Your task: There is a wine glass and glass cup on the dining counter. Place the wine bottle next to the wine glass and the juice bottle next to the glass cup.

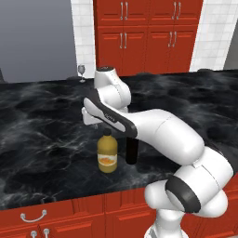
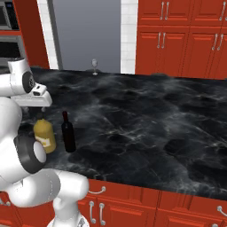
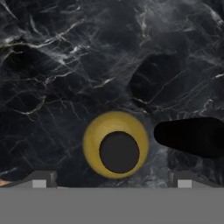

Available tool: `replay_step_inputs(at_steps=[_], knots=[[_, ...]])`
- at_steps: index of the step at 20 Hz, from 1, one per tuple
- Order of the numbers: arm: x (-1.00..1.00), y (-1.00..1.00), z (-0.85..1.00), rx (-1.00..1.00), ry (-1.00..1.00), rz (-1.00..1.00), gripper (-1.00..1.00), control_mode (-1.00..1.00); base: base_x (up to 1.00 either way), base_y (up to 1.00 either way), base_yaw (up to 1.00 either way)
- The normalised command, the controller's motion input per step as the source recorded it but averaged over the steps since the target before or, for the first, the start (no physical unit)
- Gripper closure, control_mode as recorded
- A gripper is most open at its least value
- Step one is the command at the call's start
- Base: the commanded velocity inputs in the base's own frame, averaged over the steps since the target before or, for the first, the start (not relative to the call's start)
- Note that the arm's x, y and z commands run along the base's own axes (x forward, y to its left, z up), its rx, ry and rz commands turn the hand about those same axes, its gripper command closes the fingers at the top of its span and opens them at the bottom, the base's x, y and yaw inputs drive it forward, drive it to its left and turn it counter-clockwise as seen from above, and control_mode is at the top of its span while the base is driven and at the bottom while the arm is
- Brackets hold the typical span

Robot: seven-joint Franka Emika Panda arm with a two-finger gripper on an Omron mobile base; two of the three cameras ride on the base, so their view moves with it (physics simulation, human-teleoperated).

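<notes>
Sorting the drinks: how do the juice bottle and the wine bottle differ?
The juice bottle is squat and yellow-orange with a black cap and an orange-and-white label; the wine bottle is slim, taller, nearly black, with a narrow dark-red-topped neck. Both stand upright, side by side and apart, near the dining counter front edge.

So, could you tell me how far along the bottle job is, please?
Nothing is placed yet: the juice bottle and wine bottle stand together at the counter's near edge, far from the wine glass. The open gripper hovers above the juice bottle. Both moves remain.
</notes>
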Motion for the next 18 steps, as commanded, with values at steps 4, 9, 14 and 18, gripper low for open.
replay_step_inputs(at_steps=[4,9,14,18], knots=[[-0.05,-0.1,-0.08,0.0,0.0,0.0,-1.0,-1.0,0.0,0.0,0.0],[0.01,-0.06,-0.17,0.0,0.0,0.0,-1.0,-1.0,0.0,0.0,0.0],[0.07,0.0,-0.18,0.03,0.0,0.0,-1.0,-1.0,0.0,0.0,0.0],[0.03,0.0,-0.13,0.05,0.0,0.0,-1.0,-1.0,0.0,0.0,0.0]])
